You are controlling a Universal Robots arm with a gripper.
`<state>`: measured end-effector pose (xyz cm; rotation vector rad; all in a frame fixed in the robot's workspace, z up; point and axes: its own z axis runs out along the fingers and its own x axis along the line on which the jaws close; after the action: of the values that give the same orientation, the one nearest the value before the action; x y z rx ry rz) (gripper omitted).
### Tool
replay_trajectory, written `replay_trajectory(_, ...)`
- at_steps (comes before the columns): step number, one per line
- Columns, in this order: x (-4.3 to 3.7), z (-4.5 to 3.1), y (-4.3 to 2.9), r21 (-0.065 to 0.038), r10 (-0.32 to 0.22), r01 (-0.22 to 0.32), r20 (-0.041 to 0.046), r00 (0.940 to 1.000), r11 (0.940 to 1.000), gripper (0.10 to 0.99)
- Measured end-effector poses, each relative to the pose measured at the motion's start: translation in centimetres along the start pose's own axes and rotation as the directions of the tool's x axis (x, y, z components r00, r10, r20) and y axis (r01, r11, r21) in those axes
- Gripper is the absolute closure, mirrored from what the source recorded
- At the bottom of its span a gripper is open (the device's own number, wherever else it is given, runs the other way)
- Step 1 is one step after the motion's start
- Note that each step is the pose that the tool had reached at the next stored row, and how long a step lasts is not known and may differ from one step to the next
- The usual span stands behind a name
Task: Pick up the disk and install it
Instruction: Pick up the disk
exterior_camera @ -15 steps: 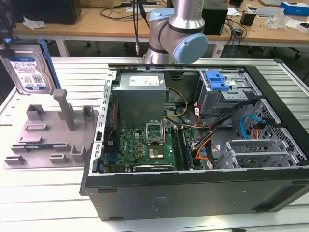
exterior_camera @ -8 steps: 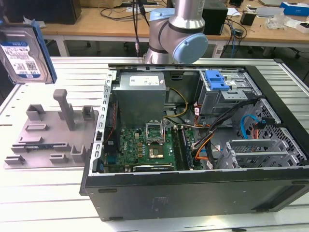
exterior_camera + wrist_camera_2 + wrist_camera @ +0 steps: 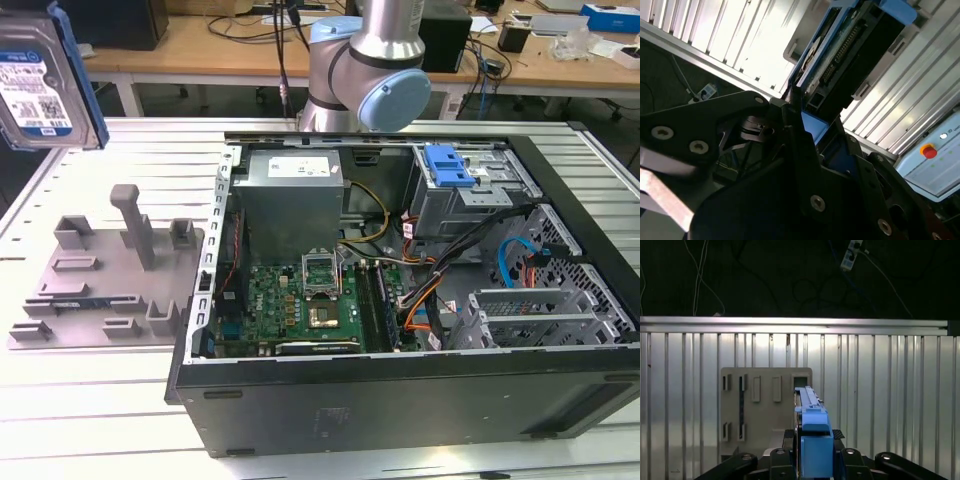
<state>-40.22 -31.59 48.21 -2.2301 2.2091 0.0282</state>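
Hand (image 3: 813, 440) pinching the disk (image 3: 40, 80) by its blue carrier, edge-on, held clear above the grey fixture (image 3: 110, 285) on the bench (image 3: 90, 420). Pick looks done, install not yet. Likely needs the carrier squared to the drive cage (image 3: 455, 200) in the open PC case (image 3: 400, 385).

Ribbed aluminium tabletop (image 3: 100, 400), wooden workbenches (image 3: 200, 45) behind it, dark floor (image 3: 765, 280) with a white power strip (image 3: 849, 255).
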Motion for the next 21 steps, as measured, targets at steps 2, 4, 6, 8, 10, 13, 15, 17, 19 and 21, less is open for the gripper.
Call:
replay_trajectory(2,0.0,-0.26,0.0,0.0,0.0,0.0,0.0001,1.0,1.0,0.718)
replay_trajectory(4,0.0,-0.26,0.0,0.0,-0.001,0.001,0.0,1.0,1.0,0.718)
replay_trajectory(6,0.0,-0.26,0.0,0.0,-0.001,0.001,0.0,1.0,1.0,0.718)
replay_trajectory(8,0.0,-0.28,0.0,0.0,-0.001,0.001,-0.0001,1.0,1.0,0.718)
replay_trajectory(10,0.16,-0.43,-0.11,0.0,-0.001,0.001,-0.0001,1.0,1.0,0.718)
replay_trajectory(13,0.39,-0.54,-0.55,0.0,-0.001,0.001,0.0,1.0,1.0,0.718)
replay_trajectory(15,0.64,-0.58,-1.08,0.0,-0.001,0.001,0.0,1.0,1.0,0.718)
replay_trajectory(17,0.86,-0.6,-1.71,0.0,-0.001,0.001,0.0,1.0,1.0,0.718)
replay_trajectory(19,1.3,-0.63,-3.24,0.0,-0.001,0.001,0.0,1.0,1.0,0.718)
replay_trajectory(21,1.52,-0.64,-4.13,0.0,-0.001,0.001,0.0001,1.0,1.0,0.718)
